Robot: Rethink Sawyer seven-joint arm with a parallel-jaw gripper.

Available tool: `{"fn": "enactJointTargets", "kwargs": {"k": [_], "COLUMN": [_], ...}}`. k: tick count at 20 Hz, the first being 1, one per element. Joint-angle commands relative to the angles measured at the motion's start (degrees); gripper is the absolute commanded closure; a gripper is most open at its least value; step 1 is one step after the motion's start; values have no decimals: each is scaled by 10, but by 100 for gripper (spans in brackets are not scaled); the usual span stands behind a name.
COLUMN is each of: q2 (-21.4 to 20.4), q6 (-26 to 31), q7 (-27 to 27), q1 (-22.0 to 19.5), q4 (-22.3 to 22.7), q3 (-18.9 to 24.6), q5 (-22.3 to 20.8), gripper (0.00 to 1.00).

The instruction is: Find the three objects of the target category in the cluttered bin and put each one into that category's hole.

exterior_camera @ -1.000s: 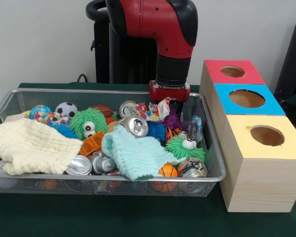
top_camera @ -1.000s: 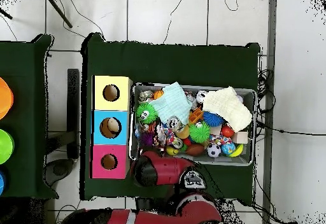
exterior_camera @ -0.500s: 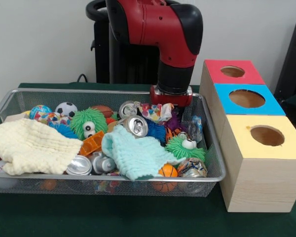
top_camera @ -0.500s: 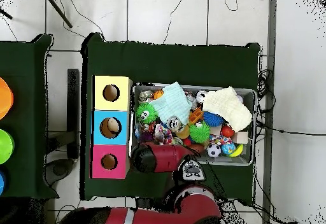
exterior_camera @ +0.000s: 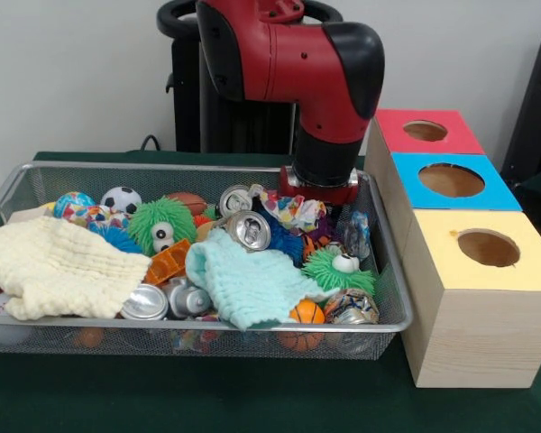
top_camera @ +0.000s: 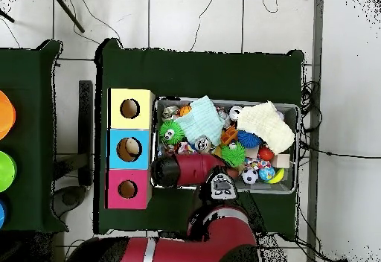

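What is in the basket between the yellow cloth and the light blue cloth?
In the front view, an orange toy and two silver cans lie between the yellow cloth and the light blue cloth, inside the bin.

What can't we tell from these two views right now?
- Gripper state: front view shows only the wrist above the bin; overhead, the arm covers it.
- Items under the yellow cloth and blue cloth: hidden.
- Target category: nothing shows it.
- Box contents: too dark.
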Motion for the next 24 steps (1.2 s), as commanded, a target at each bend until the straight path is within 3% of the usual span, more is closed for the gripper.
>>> {"fn": "enactJointTargets", "kwargs": {"k": [1,5,13,24], "q2": [73,52,-38,-98], "q6": [20,23,16,-5], "q7": [2,14,33,57], "q1": [-8,-8,-21,-23], "q4": [-139,-121,-16,77], "q3": [77,73,65,59], "q5": [2,-5,-11,-10], "gripper": [0,0,0,0]}}
